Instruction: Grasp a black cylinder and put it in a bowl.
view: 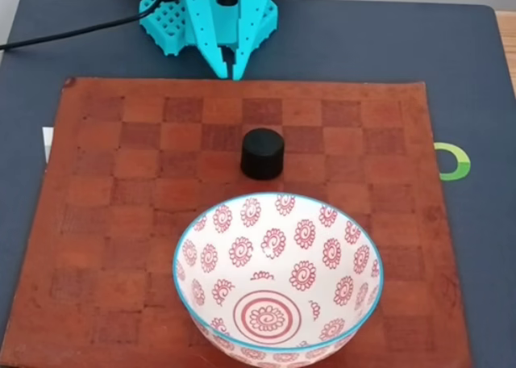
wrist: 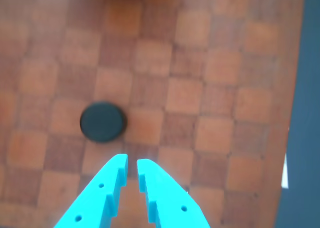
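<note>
On checkered mat (view: 121,223): one black cylinder (view: 263,153), one bowl (view: 278,279).

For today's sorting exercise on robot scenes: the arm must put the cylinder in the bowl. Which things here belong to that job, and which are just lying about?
Belongs to the job:
- small matte black cylinder, standing on the board
- large white ceramic bowl with red flower medallions, empty
- turquoise two-finger gripper, nearly closed, holding nothing

Just lying about:
- brown leather chequered board
- dark blue-grey mat
- green ring mark
</note>
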{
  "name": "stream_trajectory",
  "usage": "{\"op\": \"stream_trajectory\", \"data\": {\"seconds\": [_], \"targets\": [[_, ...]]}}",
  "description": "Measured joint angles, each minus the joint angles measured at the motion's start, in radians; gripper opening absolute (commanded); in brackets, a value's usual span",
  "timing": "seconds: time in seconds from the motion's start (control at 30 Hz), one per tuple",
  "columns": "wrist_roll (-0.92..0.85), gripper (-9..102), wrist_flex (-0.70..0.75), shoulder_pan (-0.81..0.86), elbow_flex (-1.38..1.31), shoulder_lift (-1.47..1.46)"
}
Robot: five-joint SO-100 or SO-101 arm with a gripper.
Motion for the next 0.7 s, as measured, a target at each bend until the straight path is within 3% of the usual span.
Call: {"op": "stream_trajectory", "data": {"seconds": [0.27,0.47,0.7], "targets": [[-0.091,1,0.117,0.018,-0.258,-0.336],[-0.167,16,0.135,0.011,-0.425,-0.583],[-0.176,25,0.135,-0.009,-0.532,-0.799]]}}
